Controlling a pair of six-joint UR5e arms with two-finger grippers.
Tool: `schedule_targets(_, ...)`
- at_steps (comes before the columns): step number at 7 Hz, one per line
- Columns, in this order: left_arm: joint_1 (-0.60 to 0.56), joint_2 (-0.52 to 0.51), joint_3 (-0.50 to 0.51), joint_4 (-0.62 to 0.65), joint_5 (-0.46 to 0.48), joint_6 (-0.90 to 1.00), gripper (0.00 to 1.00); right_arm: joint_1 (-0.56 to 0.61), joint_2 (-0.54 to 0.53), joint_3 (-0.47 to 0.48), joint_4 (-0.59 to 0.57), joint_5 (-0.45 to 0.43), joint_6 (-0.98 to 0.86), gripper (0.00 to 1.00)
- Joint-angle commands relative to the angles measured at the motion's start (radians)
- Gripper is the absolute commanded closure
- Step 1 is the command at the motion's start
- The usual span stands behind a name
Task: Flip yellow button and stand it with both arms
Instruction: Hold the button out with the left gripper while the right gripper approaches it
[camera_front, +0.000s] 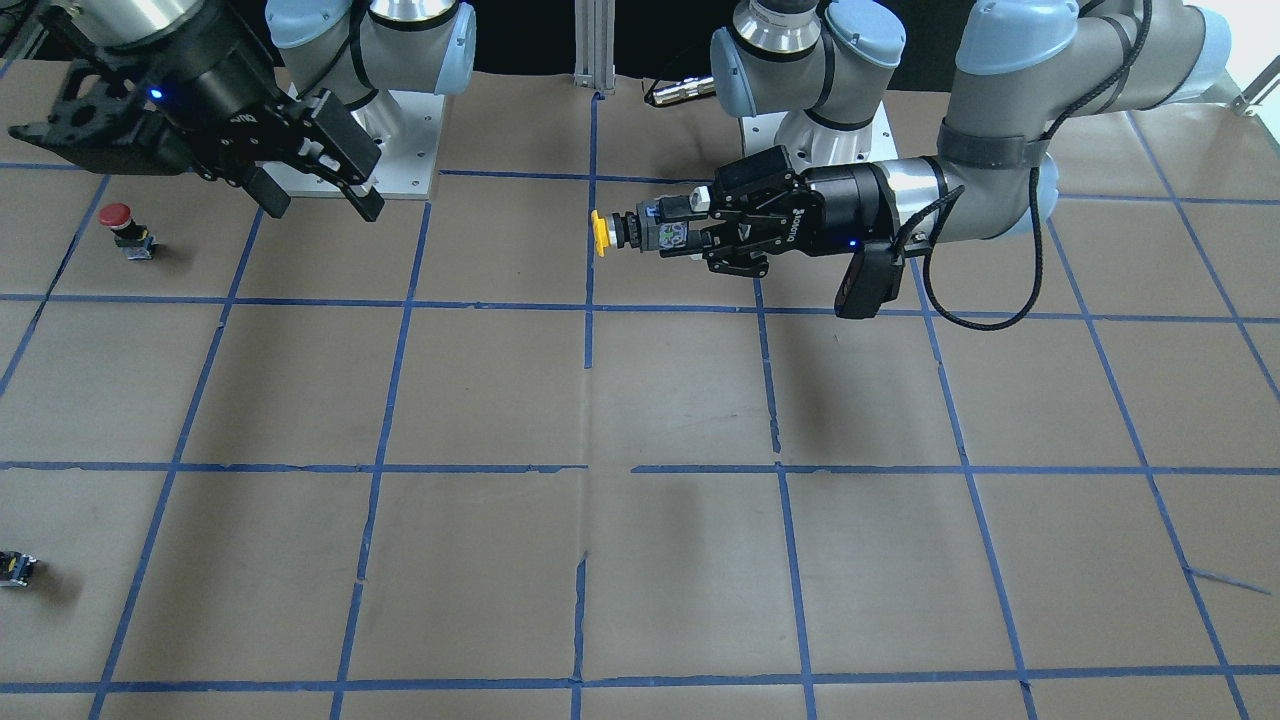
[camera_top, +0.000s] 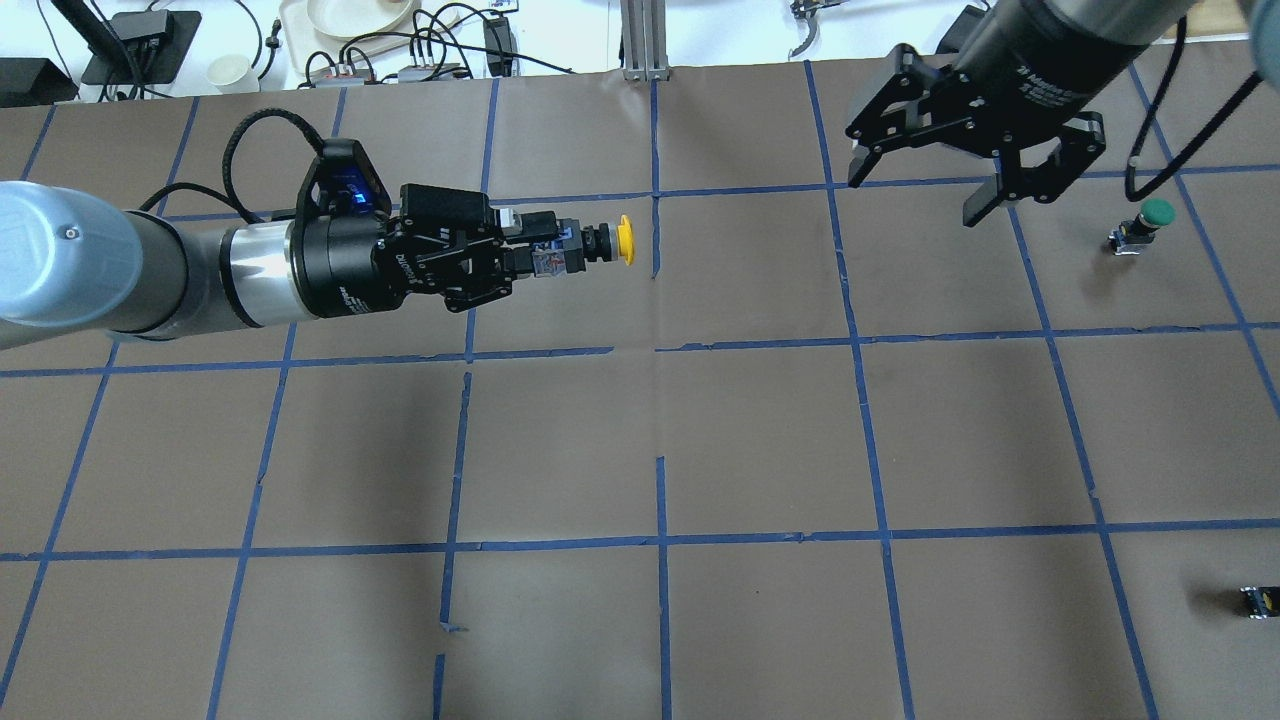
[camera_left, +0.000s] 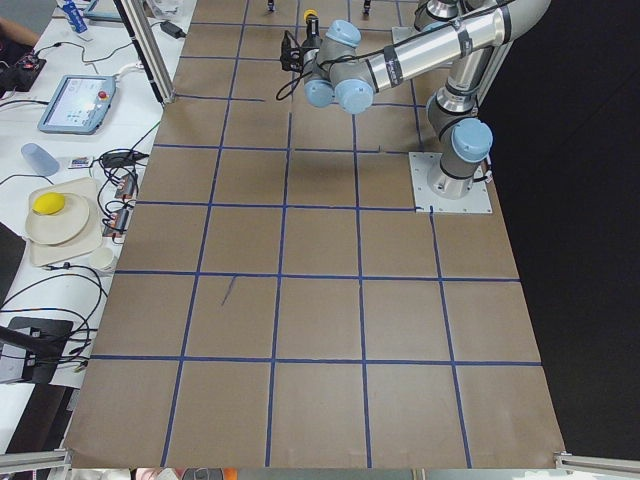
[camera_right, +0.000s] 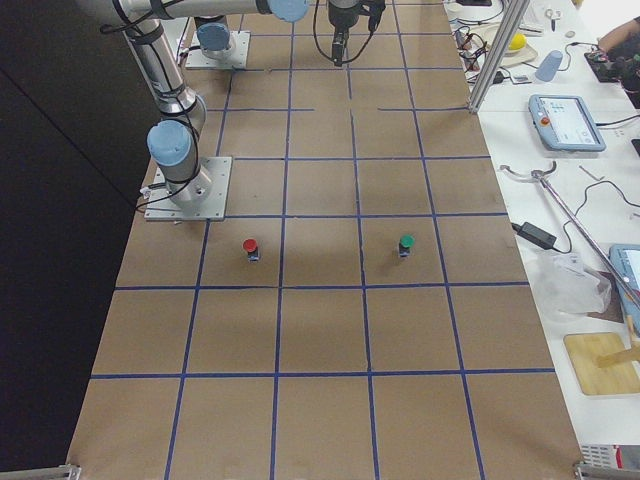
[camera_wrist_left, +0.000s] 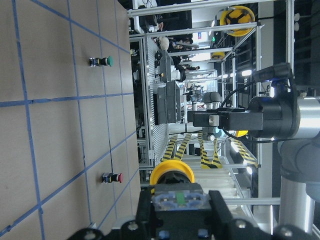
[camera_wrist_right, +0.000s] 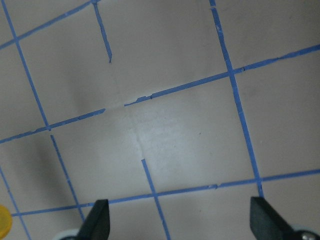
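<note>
My left gripper is shut on the black-and-grey body of the yellow button and holds it sideways above the table, its yellow cap pointing toward the table's middle. The button also shows in the front-facing view and in the left wrist view between the fingers. My right gripper is open and empty, raised above the table well to the right of the button. In the right wrist view its fingertips frame bare table, with a sliver of the yellow cap at the left edge.
A red-capped button stands near the right arm's base. A green-capped button stands farther out on the same side. The brown table carries a blue tape grid.
</note>
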Motion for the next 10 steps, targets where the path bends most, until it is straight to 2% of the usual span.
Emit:
schedule_targets(1,-0.075,0.018,-0.028,-0.002,-0.143,-0.011,0.82,-0.132,-0.076,0.0,0.218,0.141,0.062,0.0)
schedule_targets(2,-0.082,0.021,-0.034,-0.002,-0.146,-0.011,0.82,-0.143,-0.104,0.003,0.278,0.142,0.237,0.0)
schedule_targets(3,-0.09,0.022,-0.034,-0.002,-0.146,-0.014,0.82,-0.141,-0.107,0.007,0.279,0.148,0.279,0.0)
schedule_targets(4,-0.09,0.023,-0.034,-0.003,-0.146,-0.015,0.82,-0.14,-0.099,0.009,0.268,0.28,0.325,0.01)
schedule_targets(5,-0.091,0.022,-0.034,-0.002,-0.148,-0.015,0.82,-0.139,-0.093,0.022,0.265,0.363,0.43,0.01)
schedule_targets(6,-0.091,0.022,-0.034,-0.002,-0.148,-0.015,0.82,-0.131,-0.063,0.047,0.259,0.388,0.498,0.02)
schedule_targets(7,-0.091,0.022,-0.033,0.001,-0.148,-0.024,0.82,-0.13,-0.03,0.053,0.255,0.489,0.549,0.03)
schedule_targets(8,-0.091,0.023,-0.031,-0.002,-0.148,-0.027,0.82,-0.115,-0.003,0.055,0.244,0.511,0.561,0.03)
schedule_targets(10,-0.091,0.023,-0.033,-0.002,-0.148,-0.027,0.82,-0.003,0.074,0.055,0.171,0.514,0.604,0.05)
